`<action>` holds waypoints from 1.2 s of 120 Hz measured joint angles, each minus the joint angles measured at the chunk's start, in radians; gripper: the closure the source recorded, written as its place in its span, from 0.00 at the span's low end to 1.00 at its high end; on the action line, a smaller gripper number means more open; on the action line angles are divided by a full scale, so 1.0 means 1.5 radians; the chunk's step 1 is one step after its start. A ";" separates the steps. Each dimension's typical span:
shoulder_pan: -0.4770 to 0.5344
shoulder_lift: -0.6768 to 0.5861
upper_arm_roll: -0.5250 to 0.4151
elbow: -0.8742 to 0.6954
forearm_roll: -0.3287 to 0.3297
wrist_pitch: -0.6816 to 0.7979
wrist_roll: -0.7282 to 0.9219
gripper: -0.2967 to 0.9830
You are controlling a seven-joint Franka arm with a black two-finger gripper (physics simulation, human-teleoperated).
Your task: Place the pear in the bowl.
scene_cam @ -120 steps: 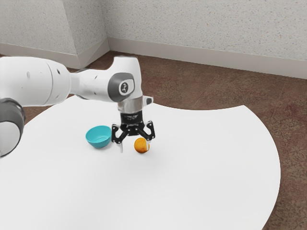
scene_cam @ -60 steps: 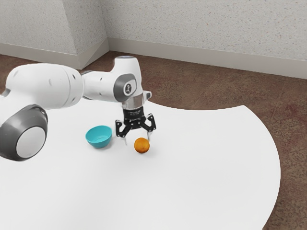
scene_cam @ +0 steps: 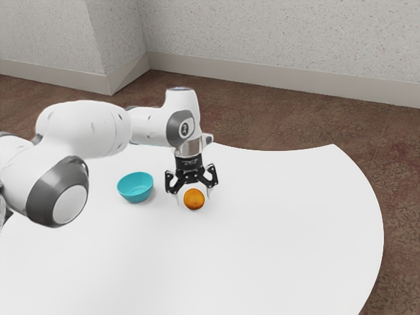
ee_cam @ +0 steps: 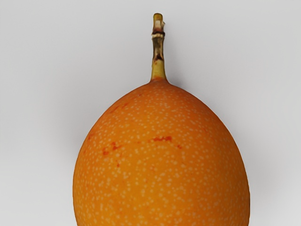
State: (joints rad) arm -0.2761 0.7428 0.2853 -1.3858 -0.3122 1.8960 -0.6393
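Speckled pale walls (scene_cam: pixel 262 39) rise from a brown floor (scene_cam: pixel 315 131), with a plain skirting board (scene_cam: pixel 275 80) along their foot. On it all stands a white worktop (scene_cam: pixel 282 223) with a curved edge. The pear (scene_cam: pixel 194 199), really a round orange fruit, rests on the worktop, outside the bowl (scene_cam: pixel 135 188). That turquoise bowl sits upright near it, toward the exterior view's left. White arm (scene_cam: pixel 85 128) segments reach over from the exterior view's left, and the black gripper (scene_cam: pixel 193 197) points down at the fruit. It is wide open and has hold of nothing, a fingertip to each side of the pear with a gap beside it. The wrist view shows pale specks, a few reddish marks and a long, thin stem (ee_cam: pixel 158 56) on the fruit
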 joint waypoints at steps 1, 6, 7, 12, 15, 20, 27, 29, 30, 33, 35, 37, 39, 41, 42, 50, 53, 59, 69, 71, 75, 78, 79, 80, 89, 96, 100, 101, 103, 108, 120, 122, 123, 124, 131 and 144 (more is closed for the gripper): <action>0.000 0.001 0.000 0.000 -0.001 0.000 0.000 0.23; 0.000 0.004 0.000 0.000 -0.004 0.000 0.003 0.23; 0.000 0.005 0.000 0.000 -0.005 0.000 0.003 0.23; 0.000 0.008 0.000 -0.001 -0.010 0.000 0.006 0.23; 0.000 0.010 0.001 -0.001 -0.012 0.000 0.007 0.23; 0.000 0.013 0.001 -0.001 -0.015 0.000 0.009 0.23; 0.000 0.015 0.003 -0.001 -0.018 0.000 0.012 0.23; 0.000 0.016 0.004 -0.001 -0.019 0.000 0.013 0.23; 0.000 0.016 0.004 -0.001 -0.019 0.000 0.014 0.23; 0.000 0.017 0.005 -0.001 -0.020 0.000 0.015 0.23; 0.001 0.017 0.005 0.000 -0.020 0.000 0.016 0.23; 0.002 0.018 0.005 0.000 -0.021 0.000 0.017 0.23; 0.003 0.018 0.006 0.002 -0.021 0.000 0.018 0.23; 0.004 0.019 0.006 0.004 -0.021 0.000 0.019 0.23; 0.004 0.020 0.006 0.006 -0.021 0.000 0.019 0.23; 0.006 0.024 0.009 0.017 -0.022 -0.002 0.022 0.23; 0.006 0.024 0.010 0.018 -0.022 -0.003 0.023 0.23; 0.008 0.026 0.011 0.020 -0.022 -0.004 0.025 0.23; 0.009 0.028 0.011 0.020 -0.023 -0.005 0.028 0.23; 0.009 0.028 0.011 0.021 -0.023 -0.005 0.029 0.23; 0.009 0.029 0.011 0.021 -0.023 -0.005 0.031 0.24; 0.009 0.030 0.011 0.021 -0.024 -0.005 0.032 0.26; 0.009 0.030 0.011 0.021 -0.025 -0.005 0.032 0.27; 0.009 0.030 0.011 0.021 -0.025 -0.005 0.032 0.28; 0.009 0.031 0.012 0.021 -0.029 -0.006 0.035 0.38; 0.009 0.031 0.013 0.022 -0.031 -0.006 0.037 0.43; 0.009 0.031 0.014 0.023 -0.032 -0.006 0.039 0.45; 0.009 0.031 0.014 0.023 -0.032 -0.006 0.039 0.46; 0.009 0.031 0.014 0.024 -0.032 -0.007 0.039 0.47; 0.009 0.031 0.014 0.024 -0.032 -0.007 0.040 0.48; 0.009 0.031 0.015 0.025 -0.031 -0.008 0.042 0.51; 0.009 0.031 0.015 0.026 -0.031 -0.008 0.042 0.51; 0.009 0.031 0.015 0.026 -0.030 -0.008 0.042 0.52; 0.009 0.031 0.015 0.028 -0.030 -0.009 0.043 0.52; 0.009 0.030 0.018 0.033 -0.028 -0.013 0.043 0.56; 0.009 0.026 0.026 0.044 -0.023 -0.022 0.043 0.64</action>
State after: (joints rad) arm -0.2633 0.7823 0.3238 -1.3200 -0.3464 1.8624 -0.5749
